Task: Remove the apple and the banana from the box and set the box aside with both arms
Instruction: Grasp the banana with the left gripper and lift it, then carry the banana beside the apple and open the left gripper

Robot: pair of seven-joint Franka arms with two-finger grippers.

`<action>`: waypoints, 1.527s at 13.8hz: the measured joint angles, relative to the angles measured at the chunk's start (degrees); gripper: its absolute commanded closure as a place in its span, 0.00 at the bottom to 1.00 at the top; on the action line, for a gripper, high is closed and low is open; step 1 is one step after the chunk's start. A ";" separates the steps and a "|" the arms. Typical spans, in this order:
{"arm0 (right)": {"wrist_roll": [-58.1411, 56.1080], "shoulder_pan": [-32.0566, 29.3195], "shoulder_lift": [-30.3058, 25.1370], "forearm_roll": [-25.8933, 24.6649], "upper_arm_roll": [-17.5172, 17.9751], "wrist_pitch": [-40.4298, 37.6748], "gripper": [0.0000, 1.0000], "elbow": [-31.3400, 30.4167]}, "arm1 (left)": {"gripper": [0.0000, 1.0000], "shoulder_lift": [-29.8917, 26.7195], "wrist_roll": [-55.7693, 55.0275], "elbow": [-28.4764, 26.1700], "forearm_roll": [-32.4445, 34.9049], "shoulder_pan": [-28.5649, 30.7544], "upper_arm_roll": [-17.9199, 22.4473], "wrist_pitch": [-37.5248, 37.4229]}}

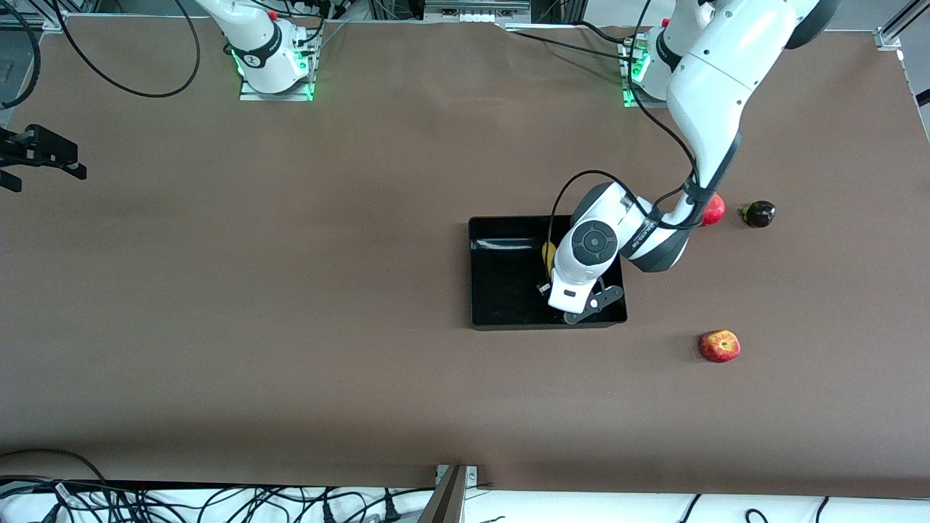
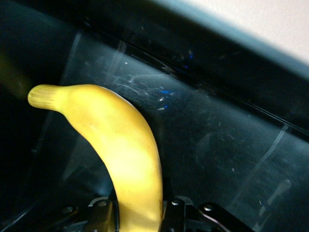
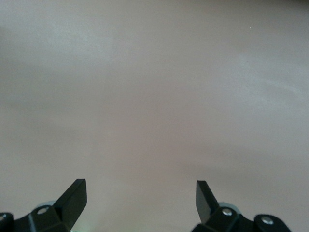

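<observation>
Inside the black tray (image 1: pixel 508 290), near the middle of the table (image 1: pixel 290 290), you have the left gripper (image 2: pixel 140 217) down low with the banana (image 2: pixel 120 150) in it. In the front view you only see a small yellow bit of that banana (image 1: pixel 548 256), because the white wrist of the left arm (image 1: pixel 592 254) covers the rest. The left wrist view shows you much more: the long yellow fruit runs up from between the two black fingers (image 2: pixel 104 215), which are pressed against its sides, and its stem end points away over the scratched shiny tray floor (image 2: pixel 217 145).

Your left arm comes from its base at the top of the front view, bends down, and folds at the wrist so the hand sits over the end of the tray toward the left arm's end of the table.

The apple (image 1: pixel 719 346) sits on the bare table, well apart from the tray, nearer to the front camera and toward the left arm's end. A red fruit (image 1: pixel 714 210) peeks out from under the left arm, and a dark round fruit (image 1: pixel 759 213) lies just beside it.

The right arm (image 1: pixel 254 36) waits; in the front view you see only its base and, at the left edge, its black gripper. The right wrist view shows you the right gripper (image 3: pixel 140 195) over plain brown table, its two finger tips (image 3: pixel 75 195) spread wide with nothing between them.
</observation>
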 measured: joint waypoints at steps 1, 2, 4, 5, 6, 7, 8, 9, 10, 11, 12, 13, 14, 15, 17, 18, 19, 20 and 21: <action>0.00 0.00 0.00 0.00 0.00 0.00 0.00 0.00 | 1.00 -1.41 1.05 1.16 -0.30 0.85 -1.09 -4.11; 0.00 0.00 0.00 0.00 0.00 0.00 0.00 0.00 | 1.00 -3.00 2.84 2.81 -1.38 1.76 -2.02 -8.49; 0.00 0.00 0.00 0.00 0.00 0.00 0.00 0.00 | 1.00 -6.14 7.34 6.65 -4.58 3.11 -2.58 -16.66; 0.00 0.00 0.00 0.00 0.00 0.00 0.00 0.00 | 1.00 -7.50 10.01 8.43 -5.48 3.96 -2.63 -20.66; 0.00 0.00 0.00 0.00 0.00 0.00 0.00 0.00 | 1.00 -8.69 13.55 9.70 -5.91 5.32 -2.71 -24.45; 0.00 0.00 0.00 0.00 0.00 0.00 0.00 0.00 | 1.00 -9.77 18.11 10.40 -6.04 7.37 -2.95 -27.56; 0.00 0.00 0.00 0.00 0.00 0.00 0.00 0.00 | 1.00 -10.70 23.61 10.73 -6.06 10.02 -3.28 -30.09; 0.00 0.00 0.00 0.00 0.00 0.00 0.00 0.00 | 1.00 -11.35 28.96 10.79 -6.03 12.73 -3.32 -31.74; 0.00 0.00 0.00 0.00 0.00 -0.01 0.00 0.00 | 1.00 -11.62 34.10 10.79 -5.63 15.45 -3.12 -32.59; 0.00 0.00 0.00 0.00 0.00 -0.01 0.00 0.00 | 1.00 -11.57 38.85 10.73 -4.44 18.25 -2.87 -32.72; 0.00 0.00 0.00 0.00 0.00 -0.01 0.00 0.00 | 1.00 -11.35 43.82 10.67 -2.85 21.29 -2.69 -32.20; 0.00 0.00 0.00 0.00 0.00 -0.01 0.00 0.00 | 1.00 -10.97 48.83 10.61 -2.13 24.26 -2.42 -30.12; 0.00 0.00 0.00 0.00 0.01 -0.01 0.00 0.00 | 1.00 -10.32 53.70 10.55 -1.77 27.16 -1.82 -26.93; 0.00 0.00 0.00 0.00 0.00 -0.01 0.00 0.00 | 1.00 -9.40 57.92 10.45 -1.62 29.43 -0.51 -23.85; 0.00 0.00 0.00 0.00 0.00 -0.01 0.00 0.01 | 1.00 -6.57 63.21 10.26 -1.60 31.90 2.32 -17.42; 0.00 0.00 0.00 0.00 0.01 -0.01 0.00 0.01 | 1.00 -4.96 64.10 10.20 -1.60 32.30 3.07 -14.34; 0.00 0.00 0.00 0.00 0.01 -0.01 0.00 0.01 | 1.00 -3.38 64.25 10.15 -1.60 32.42 3.33 -11.70; 0.00 0.00 0.00 0.00 0.01 -0.01 0.00 0.01 | 1.00 -1.91 64.25 10.13 -1.60 32.31 3.34 -9.29; 0.00 0.00 0.00 0.00 0.00 -0.01 0.00 0.01 | 1.00 -0.85 64.25 10.12 -1.60 32.11 3.33 -7.45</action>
